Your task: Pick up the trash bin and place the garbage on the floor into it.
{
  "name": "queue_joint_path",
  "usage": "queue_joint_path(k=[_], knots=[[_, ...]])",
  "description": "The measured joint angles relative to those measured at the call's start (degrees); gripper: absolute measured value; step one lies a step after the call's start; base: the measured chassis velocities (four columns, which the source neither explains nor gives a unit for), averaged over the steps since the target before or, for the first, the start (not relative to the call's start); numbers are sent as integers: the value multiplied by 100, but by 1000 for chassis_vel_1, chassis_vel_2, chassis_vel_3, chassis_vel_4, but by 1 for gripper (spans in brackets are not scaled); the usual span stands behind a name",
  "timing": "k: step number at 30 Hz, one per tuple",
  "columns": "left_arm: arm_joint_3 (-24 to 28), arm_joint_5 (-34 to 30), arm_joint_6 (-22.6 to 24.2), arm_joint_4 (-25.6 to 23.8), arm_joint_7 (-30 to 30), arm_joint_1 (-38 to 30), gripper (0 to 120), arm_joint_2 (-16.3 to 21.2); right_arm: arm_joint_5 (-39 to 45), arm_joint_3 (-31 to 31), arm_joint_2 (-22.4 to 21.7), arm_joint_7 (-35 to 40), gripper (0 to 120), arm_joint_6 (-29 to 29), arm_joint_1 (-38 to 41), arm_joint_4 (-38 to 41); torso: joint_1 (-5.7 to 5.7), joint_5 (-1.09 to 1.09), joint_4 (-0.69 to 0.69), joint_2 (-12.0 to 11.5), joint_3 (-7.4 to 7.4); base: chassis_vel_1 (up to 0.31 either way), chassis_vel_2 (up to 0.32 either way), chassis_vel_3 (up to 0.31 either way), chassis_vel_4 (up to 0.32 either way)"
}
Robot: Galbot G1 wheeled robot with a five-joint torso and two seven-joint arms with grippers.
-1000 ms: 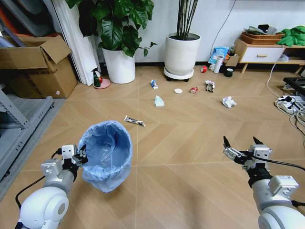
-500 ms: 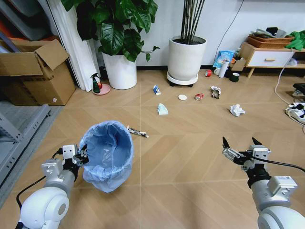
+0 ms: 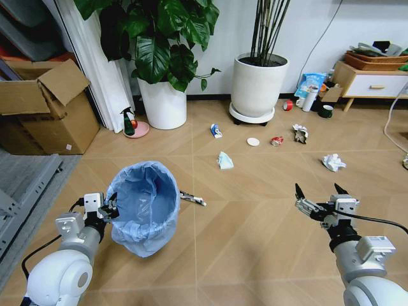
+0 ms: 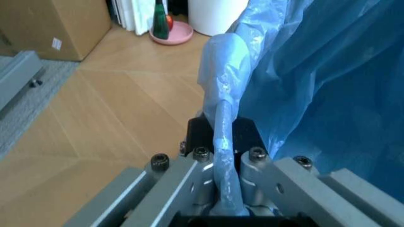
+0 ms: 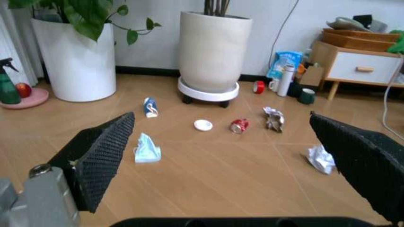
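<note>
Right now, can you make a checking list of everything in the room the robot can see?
Surface: wooden floor.
Job's things: trash bin held at its rim; garbage scattered ahead: carton, lid, red can, paper wad, wrapper beside bin.
Clutter: spray bottle, cardboard box.
Grippers: left gripper shut on bin; right gripper open, free.
Cables: cable far right.
Surroundings: plant pots, cabinet.

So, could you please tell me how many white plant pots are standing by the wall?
2: the leafy plant's pot beside the curtain, and the wider pot on a wheeled stand to its right. None seems hidden.
</note>
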Motion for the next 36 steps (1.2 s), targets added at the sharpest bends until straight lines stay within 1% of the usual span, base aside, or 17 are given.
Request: queue_joint_path(k=[9,12,14,18,20,22,23,24,26,27,29,30,31,32,34,35,36], knots=[[6,0,1,31,4,-11,0,5,-40,-12,8,-19,100,5,2,-21,0,-1,0,0,0,-137,269,132,-269],[5,0,1,36,6,-11,0,5,-66,-15,15,-33,100,19,5,-34,0,1,0,0,0,-122,270,119,-259],[4,0,0,40,6,-8,0,0,-73,-21,15,-44,100,23,2,-36,0,-3,0,0,0,-132,259,126,-265],[-4,0,1,44,5,-3,0,-12,-74,-31,-3,-40,100,19,1,-53,0,0,-1,0,0,-129,248,121,-258],[-25,-4,2,44,-6,1,0,-16,-65,-33,-58,-38,100,-1,12,-100,0,-2,0,0,1,-120,221,107,-206],[-29,-20,11,62,-20,-30,0,-5,6,-33,-208,-38,100,-16,46,-219,1,1,1,0,1,-78,100,72,3],[-29,-20,11,62,-20,-30,0,-5,6,-33,-208,-38,100,-16,46,-219,1,1,1,0,1,-78,51,52,3],[-28,-25,15,114,-33,-63,0,-3,43,-33,-294,-38,100,-12,62,-286,1,3,0,0,1,-41,51,52,9],[-13,-36,30,221,-29,-131,0,-16,221,-34,-637,-71,100,14,87,-469,0,0,-3,0,0,0,0,0,0],[-13,-36,30,221,-29,-131,0,-16,221,-34,-637,-71,100,14,87,-469,0,0,-3,0,0,0,0,0,0],[-13,-46,42,272,-30,-155,0,-21,362,-36,-1025,-181,100,15,155,-635,-1,-2,-1,0,-1,23,-73,-37,43],[11,-72,61,308,-26,-196,0,-3,406,-37,-1242,-292,100,17,200,-737,-1,1,1,0,-1,43,-79,-43,44],[11,-72,61,308,-26,-196,0,-3,406,-37,-1242,-292,100,17,200,-737,-1,1,1,0,-1,43,-79,-43,44],[14,-83,73,326,-19,-208,0,14,443,-80,-1448,-340,100,14,267,-846,-1,0,-5,0,-1,0,0,0,0],[-20,-95,80,330,-12,-166,0,11,591,-392,-1944,-388,100,0,536,-1156,-1,-2,-2,0,-1,0,0,0,0],[-63,-96,80,330,-19,-127,0,12,690,-699,-2266,-423,100,-20,761,-1414,-1,1,-1,0,0,0,0,0,0],[-63,-96,80,330,-19,-127,0,12,690,-699,-2266,-423,100,-20,761,-1414,-1,1,-1,0,0,0,0,0,0]])
